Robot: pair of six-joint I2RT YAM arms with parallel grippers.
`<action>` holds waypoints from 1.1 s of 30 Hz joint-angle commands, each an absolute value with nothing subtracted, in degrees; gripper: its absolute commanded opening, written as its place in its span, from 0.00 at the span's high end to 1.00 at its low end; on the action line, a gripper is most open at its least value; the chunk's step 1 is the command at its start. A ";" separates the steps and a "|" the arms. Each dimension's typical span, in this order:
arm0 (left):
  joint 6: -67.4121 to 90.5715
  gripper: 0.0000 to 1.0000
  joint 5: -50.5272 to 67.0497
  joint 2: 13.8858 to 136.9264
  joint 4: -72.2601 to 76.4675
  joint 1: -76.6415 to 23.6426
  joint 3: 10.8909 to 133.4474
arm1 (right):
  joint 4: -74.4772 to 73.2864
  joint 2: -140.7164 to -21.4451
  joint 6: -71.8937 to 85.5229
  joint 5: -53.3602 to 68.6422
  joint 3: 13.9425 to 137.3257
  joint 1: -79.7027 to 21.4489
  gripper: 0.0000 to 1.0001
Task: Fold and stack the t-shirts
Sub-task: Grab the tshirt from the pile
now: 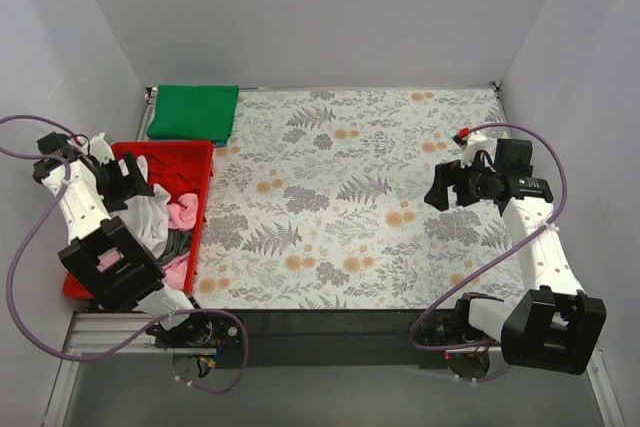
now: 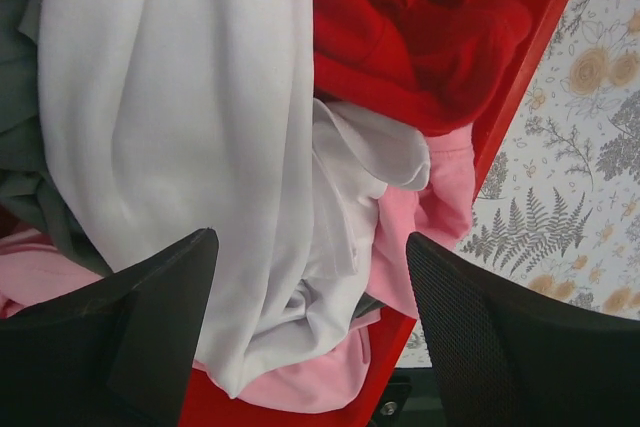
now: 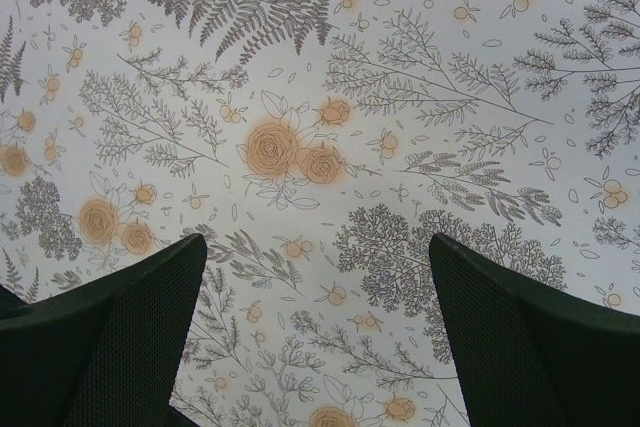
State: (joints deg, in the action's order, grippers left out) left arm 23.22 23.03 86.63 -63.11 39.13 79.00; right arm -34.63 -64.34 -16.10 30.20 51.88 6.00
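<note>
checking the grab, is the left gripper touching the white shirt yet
Cannot tell. In the left wrist view the left gripper straddles the white shirt, but neither contact nor a gap shows.

1. The bright green cloth t-shirt (image 1: 192, 111) is folded into a flat rectangle. It lies on a blue folded cloth in the upper left of the top view, just beyond the far end of the red plastic bin (image 1: 165, 147).
2. The large white cloth t-shirt (image 2: 170, 147) is crumpled in long folds on the heap inside the bin, and it fills the left and centre of the left wrist view.
3. The red cloth t-shirt (image 2: 410, 37) is bunched in the upper right of that view and touches the white one.
4. The pink cloth t-shirt (image 2: 435, 212) is crumpled under the white one. It shows at right of centre and along the bottom.
5. Of the grey cloth t-shirt (image 2: 18, 157), only a strip shows at the left edge.
</note>
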 commanded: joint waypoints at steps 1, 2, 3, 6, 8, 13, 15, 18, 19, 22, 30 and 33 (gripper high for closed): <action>20.83 0.25 23.63 87.53 -58.45 38.85 77.35 | -34.63 -64.86 -16.87 30.76 54.05 5.80 0.02; 20.92 0.25 24.16 88.32 -57.75 38.85 77.17 | -34.54 -65.04 -16.87 30.59 54.05 5.80 0.01; 20.92 0.24 24.69 88.94 -57.40 38.67 76.91 | -34.63 -65.30 -17.05 30.24 54.05 5.80 0.01; 21.53 0.24 25.23 90.79 -55.46 37.89 74.89 | -34.63 -65.74 -17.14 29.62 54.14 5.80 0.02; 21.97 0.26 23.56 91.41 -53.28 37.18 72.61 | -34.63 -66.00 -17.14 29.62 54.23 5.80 0.02; 22.94 0.56 19.87 89.83 -49.49 35.24 69.96 | -34.54 -66.53 -17.23 29.62 54.40 5.80 0.02; 23.64 0.84 18.46 89.21 -49.66 35.24 71.97 | -34.54 -66.45 -17.58 29.45 54.49 5.80 0.01; 24.34 1.00 18.36 86.33 -50.97 35.16 76.96 | -34.54 -66.10 -17.93 29.18 54.58 5.80 0.02; 24.35 1.00 18.46 85.53 -51.59 35.07 78.73 | -34.63 -65.92 -18.10 29.18 54.49 5.80 0.02; 24.52 1.00 18.11 83.59 -55.53 33.93 87.58 | -34.54 -65.30 -18.63 29.27 54.32 5.80 0.02; 26.80 1.00 31.43 84.11 -60.64 29.73 110.90 | -34.45 -64.60 -19.25 29.97 54.23 5.80 0.02; 29.00 1.00 37.33 83.50 -58.11 22.72 116.18 | -34.37 -64.95 -19.16 30.76 54.58 5.80 0.02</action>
